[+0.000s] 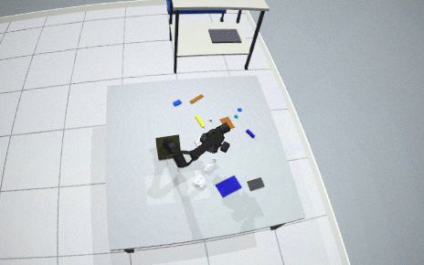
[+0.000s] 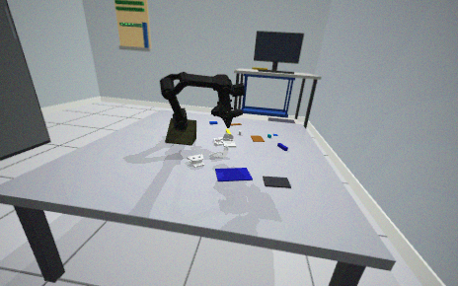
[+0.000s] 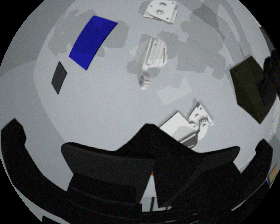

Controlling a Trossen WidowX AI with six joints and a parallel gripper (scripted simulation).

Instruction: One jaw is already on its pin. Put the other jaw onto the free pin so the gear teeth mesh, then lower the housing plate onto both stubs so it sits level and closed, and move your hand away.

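Note:
My gripper (image 2: 228, 125) (image 3: 148, 127) is shut with nothing visible between its fingertips. It points down above the white base assembly (image 1: 197, 143) (image 2: 218, 142) (image 3: 201, 118), which the arm and fingers partly hide. A flat white part lies against that assembly in the wrist view (image 3: 176, 127); the pins and the mounted jaw are too small or hidden to make out. A loose white jaw (image 1: 209, 166) (image 3: 155, 54) lies on the table, its narrow toothed-looking end nearer the assembly. The white housing plate (image 1: 199, 182) (image 2: 195, 158) (image 3: 161, 11), with holes, lies apart beyond the loose jaw.
A blue mat (image 1: 228, 186) (image 2: 233, 175) (image 3: 93, 42) and a dark grey mat (image 1: 256, 184) (image 2: 276, 181) lie beyond the loose parts. A yellow stick (image 1: 199, 121), an orange square (image 1: 227, 122), a dark blue block (image 1: 250, 133) (image 2: 282, 147) and several small pieces lie around the arm.

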